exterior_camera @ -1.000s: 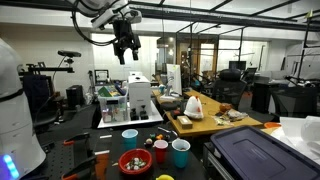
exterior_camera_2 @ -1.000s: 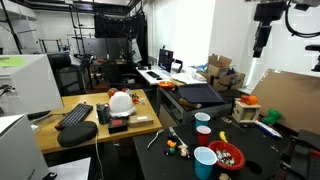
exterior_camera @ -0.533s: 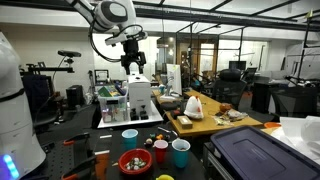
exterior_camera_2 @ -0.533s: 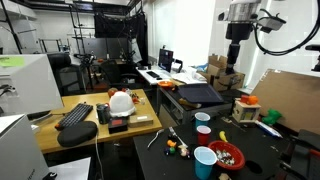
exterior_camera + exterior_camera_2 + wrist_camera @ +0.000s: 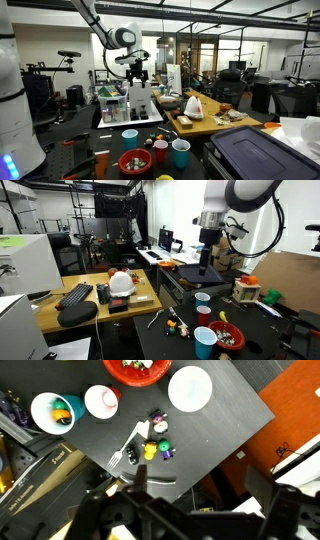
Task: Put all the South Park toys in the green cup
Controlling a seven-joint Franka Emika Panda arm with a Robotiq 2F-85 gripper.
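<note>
The green cup [image 5: 55,412] stands at the left of the wrist view with something yellow and orange inside; in an exterior view it is the teal tumbler [image 5: 181,152] beside the red cup [image 5: 160,152]. Several small South Park toys [image 5: 156,448] lie in a cluster on the black table [image 5: 215,430], next to a fork [image 5: 125,452]; they also show as small bright figures [image 5: 175,327]. My gripper [image 5: 205,500] hangs open and empty high above the table, seen in both exterior views [image 5: 140,72] [image 5: 205,265].
A red bowl [image 5: 138,368], a wide light-blue cup [image 5: 190,388] and the red cup [image 5: 102,401] ring the toys. Lab equipment [image 5: 140,100] stands behind the cups. A wooden desk [image 5: 95,300] holds a keyboard. A dark bin [image 5: 255,150] sits nearby.
The arm has come down from near the ceiling and swung toward the table with the cups. The gripper stayed open and empty.
</note>
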